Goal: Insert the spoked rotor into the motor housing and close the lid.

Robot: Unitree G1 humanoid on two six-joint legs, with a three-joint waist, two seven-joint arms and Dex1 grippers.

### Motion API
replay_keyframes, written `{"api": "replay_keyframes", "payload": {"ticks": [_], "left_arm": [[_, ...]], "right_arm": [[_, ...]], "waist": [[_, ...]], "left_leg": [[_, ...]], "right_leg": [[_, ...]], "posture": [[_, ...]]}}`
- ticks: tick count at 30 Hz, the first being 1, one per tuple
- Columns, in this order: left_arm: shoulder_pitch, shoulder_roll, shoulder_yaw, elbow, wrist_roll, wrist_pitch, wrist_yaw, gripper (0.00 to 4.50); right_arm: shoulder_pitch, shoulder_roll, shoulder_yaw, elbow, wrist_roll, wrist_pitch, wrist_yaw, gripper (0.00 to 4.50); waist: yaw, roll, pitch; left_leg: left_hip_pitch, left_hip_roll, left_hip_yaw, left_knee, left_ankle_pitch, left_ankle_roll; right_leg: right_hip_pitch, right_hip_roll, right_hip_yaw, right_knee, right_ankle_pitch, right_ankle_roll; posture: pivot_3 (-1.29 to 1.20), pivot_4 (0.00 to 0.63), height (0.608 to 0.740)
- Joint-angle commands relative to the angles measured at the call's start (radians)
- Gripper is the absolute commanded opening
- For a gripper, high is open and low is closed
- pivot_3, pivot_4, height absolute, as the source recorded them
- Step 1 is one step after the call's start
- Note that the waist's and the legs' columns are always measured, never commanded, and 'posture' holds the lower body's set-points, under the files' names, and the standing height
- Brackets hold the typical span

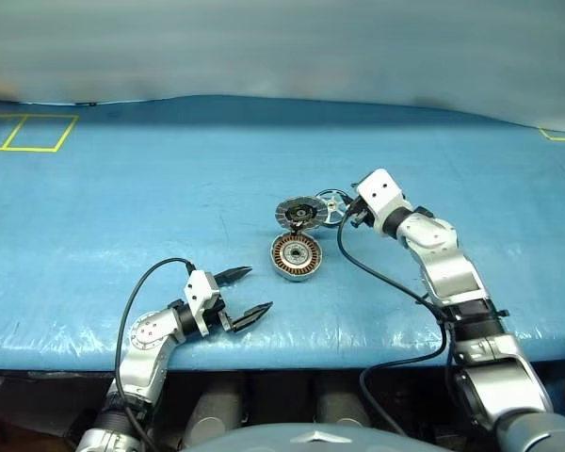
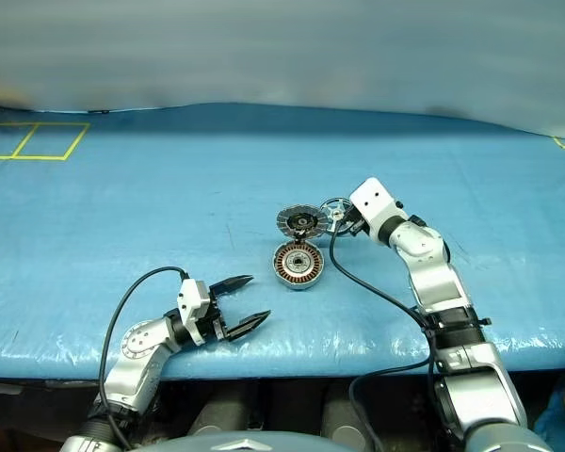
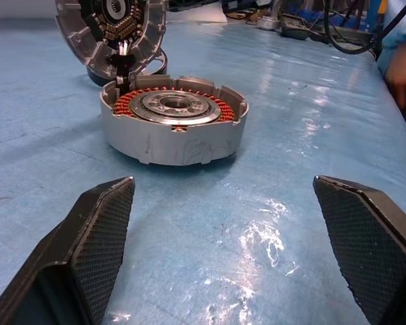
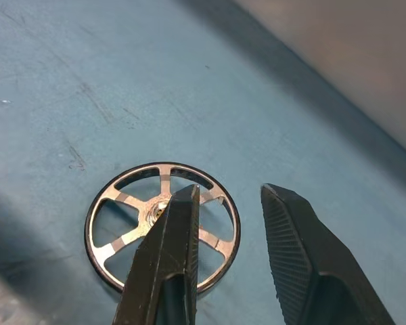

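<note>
Blue sheeting covers the table (image 1: 122, 207), on which the right pincer (image 4: 230, 223), fingers part-way apart and gripping nothing, hovers over the rotor (image 4: 122, 233), which lies flat just ahead of its tips. Just left of the rotor the lid (image 1: 298, 211) stands open over the housing (image 1: 295, 256). Nearer the front edge, the left pincer (image 1: 244, 293) waits wide apart and empty, with open table all round.
</note>
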Motion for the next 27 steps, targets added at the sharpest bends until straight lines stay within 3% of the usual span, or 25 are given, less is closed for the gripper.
{"api": "replay_keyframes", "payload": {"ticks": [1, 7, 27], "left_arm": [[0.009, -0.004, 0.004, -0.017, 0.001, -0.024, 0.011, 4.5], [0.032, 0.004, 0.005, -0.034, 0.0, -0.026, 0.025, 4.5], [0.026, 0.011, -0.002, -0.034, 0.006, -0.02, 0.028, 4.5]], "right_arm": [[-0.056, 0.023, -0.001, 0.099, -0.002, -0.067, 0.006, 1.5], [-0.085, 0.047, 0.021, 0.22, -0.035, -0.111, -0.001, 1.5], [-0.045, 0.064, 0.019, 0.25, -0.046, -0.115, -0.008, 1.5]], "waist": [[-0.002, 0.0, 0.0], [-0.004, 0.001, 0.0], [-0.009, 0.002, 0.0]], "left_leg": [[0.0, 0.0, 0.0, 0.0, 0.0, 0.0], [0.0, 0.0, 0.0, -0.001, -0.001, -0.001], [0.002, 0.001, 0.0, -0.001, -0.001, -0.002]], "right_leg": [[0.0, 0.0, 0.0, 0.0, 0.001, 0.001], [-0.001, -0.003, 0.001, 0.0, 0.001, 0.001], [0.0, -0.004, 0.001, 0.0, 0.001, -0.001]], "posture": [[0.0, 0.15, 0.74], [0.0, 0.15, 0.74], [0.0, 0.15, 0.74]]}}
